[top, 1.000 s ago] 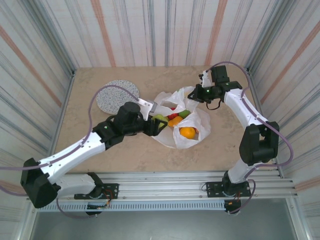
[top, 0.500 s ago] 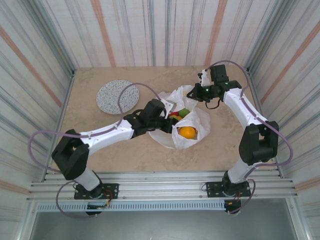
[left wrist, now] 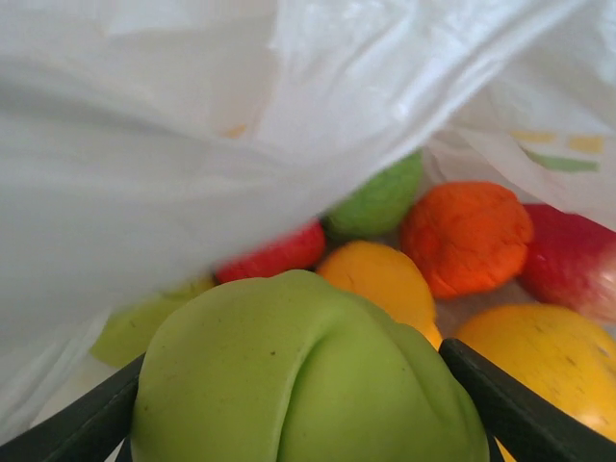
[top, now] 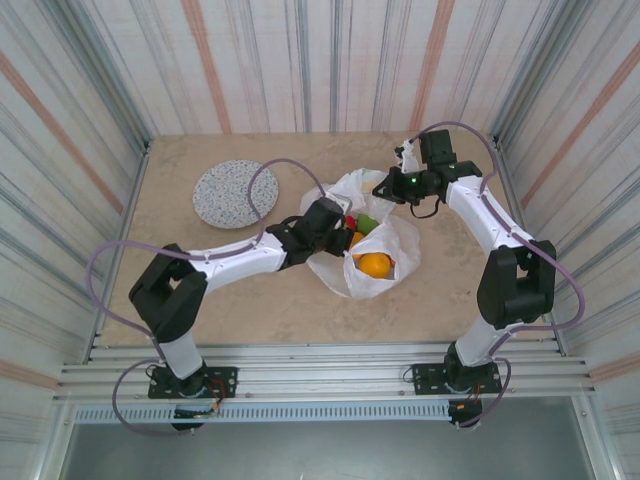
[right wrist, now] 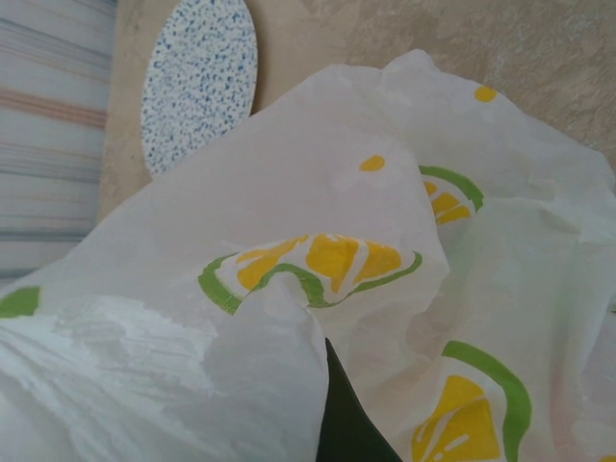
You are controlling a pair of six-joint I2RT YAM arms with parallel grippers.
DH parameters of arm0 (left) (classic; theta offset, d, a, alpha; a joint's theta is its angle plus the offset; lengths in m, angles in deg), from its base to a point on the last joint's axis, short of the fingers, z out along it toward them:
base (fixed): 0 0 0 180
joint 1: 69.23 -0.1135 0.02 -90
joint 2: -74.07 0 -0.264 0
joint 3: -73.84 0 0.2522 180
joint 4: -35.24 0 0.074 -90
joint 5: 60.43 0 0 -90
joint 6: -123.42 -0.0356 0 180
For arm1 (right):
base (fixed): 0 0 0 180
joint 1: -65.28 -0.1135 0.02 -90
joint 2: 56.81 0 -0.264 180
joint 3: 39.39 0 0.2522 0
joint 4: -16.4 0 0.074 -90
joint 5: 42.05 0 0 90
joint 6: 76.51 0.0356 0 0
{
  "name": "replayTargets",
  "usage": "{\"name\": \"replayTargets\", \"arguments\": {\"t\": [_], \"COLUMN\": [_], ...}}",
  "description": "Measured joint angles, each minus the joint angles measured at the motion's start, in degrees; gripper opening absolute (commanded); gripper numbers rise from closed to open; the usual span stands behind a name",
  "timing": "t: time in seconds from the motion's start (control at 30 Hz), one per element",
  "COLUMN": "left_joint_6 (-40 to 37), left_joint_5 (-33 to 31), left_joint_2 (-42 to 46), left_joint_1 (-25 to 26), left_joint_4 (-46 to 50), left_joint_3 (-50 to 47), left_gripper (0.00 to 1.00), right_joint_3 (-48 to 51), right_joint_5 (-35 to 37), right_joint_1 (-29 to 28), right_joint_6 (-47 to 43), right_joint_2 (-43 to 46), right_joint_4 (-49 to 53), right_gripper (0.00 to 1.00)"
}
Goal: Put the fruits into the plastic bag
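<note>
Green fruit right up at the lens, clamped between the dark fingers of the left gripper, and it is already inside the plastic bag, with white film draped overhead. Beyond it the other fruits lie heaped on the bag's bottom: an orange, a yellow-orange one, a red piece and another green one tucked under the film.

From above, the left arm reaches across the table into the bag's mouth, low enough that letting go should drop the fruit on the pile, not outside. The right gripper pinches the far rim and holds it lifted, which is why the mouth gapes. The grey plate sits well apart, bare. No fruit lies loose on the table, so this looks like the last one to go in.
</note>
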Motion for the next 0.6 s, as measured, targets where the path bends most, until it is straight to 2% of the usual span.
{"name": "replayTargets", "arguments": {"t": [0.2, 0.6], "left_joint_6": [-1.0, -1.1], "left_joint_5": [-3.5, -3.8], "left_joint_2": [-3.6, -3.5], "left_joint_1": [0.0, 0.1], "left_joint_4": [0.5, 0.9], "left_joint_3": [2.3, 2.3], "left_gripper": [0.73, 0.81], "right_joint_3": [0.0, 0.4], "right_joint_5": [0.0, -0.2], "right_joint_1": [0.1, 0.5], "right_joint_6": [0.0, 0.0], "right_joint_2": [0.0, 0.0], "right_joint_4": [0.0, -0.5], "right_gripper": [0.0, 0.0]}}
